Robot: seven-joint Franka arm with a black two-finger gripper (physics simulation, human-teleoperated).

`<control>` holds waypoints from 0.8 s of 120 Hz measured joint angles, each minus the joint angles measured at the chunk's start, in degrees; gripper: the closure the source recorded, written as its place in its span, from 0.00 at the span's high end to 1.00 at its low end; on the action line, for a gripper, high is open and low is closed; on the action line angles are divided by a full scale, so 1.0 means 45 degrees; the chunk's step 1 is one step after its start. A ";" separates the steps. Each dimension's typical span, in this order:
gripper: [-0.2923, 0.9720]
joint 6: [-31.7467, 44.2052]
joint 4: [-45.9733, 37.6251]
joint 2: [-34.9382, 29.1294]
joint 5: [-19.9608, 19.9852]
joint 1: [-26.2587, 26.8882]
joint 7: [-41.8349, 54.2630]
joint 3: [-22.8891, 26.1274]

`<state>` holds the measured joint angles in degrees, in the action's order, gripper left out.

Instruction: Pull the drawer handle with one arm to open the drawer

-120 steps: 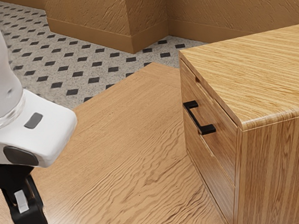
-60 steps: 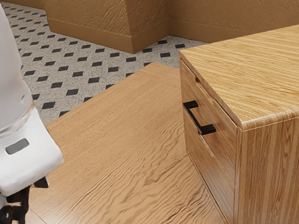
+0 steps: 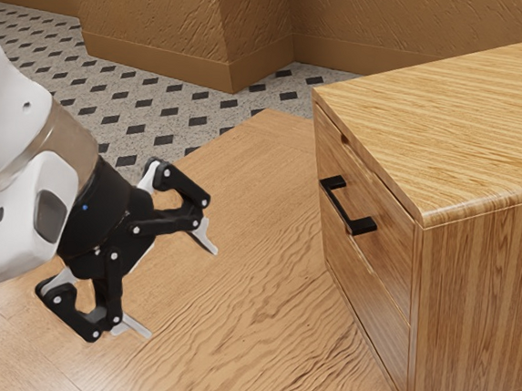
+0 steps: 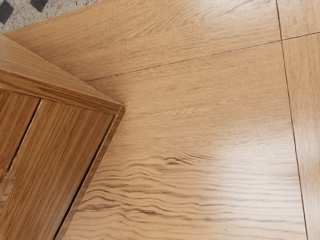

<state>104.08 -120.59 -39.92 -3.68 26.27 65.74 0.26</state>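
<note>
My gripper (image 3: 171, 285) hangs low over the wooden floor (image 3: 251, 304) at the exterior view's left, its two fingers (image 3: 201, 236) spread wide with nothing between them, pointing toward the cabinet (image 3: 474, 269). The black drawer handle (image 3: 347, 206) sits on the upper drawer (image 3: 382, 220) of the cabinet's front face, well apart from the gripper. The drawer front looks level with the face around it. From the wrist camera I see the cabinet's lower corner (image 4: 50, 150) standing on the floor planks (image 4: 200, 125).
</note>
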 joint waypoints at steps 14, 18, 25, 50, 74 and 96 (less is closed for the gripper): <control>0.77 0.1292 -0.0005 0.0400 -0.0537 0.1373 0.1391 -0.1138; 0.77 0.1569 -0.0005 0.0502 -0.0646 0.1576 0.1742 -0.1231; 0.77 0.1959 -0.0010 0.0621 -0.0777 0.1872 0.2325 -0.1321; 0.77 0.2593 -0.0395 0.0670 -0.0955 0.2045 0.4162 -0.1441; 0.77 0.3255 -0.0171 0.1469 -0.1675 0.3047 0.5455 -0.2785; 0.77 0.3922 0.0029 0.2079 -0.2068 0.3229 0.6317 -0.3489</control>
<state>121.73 -120.46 -30.57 -12.99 40.81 94.16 -15.44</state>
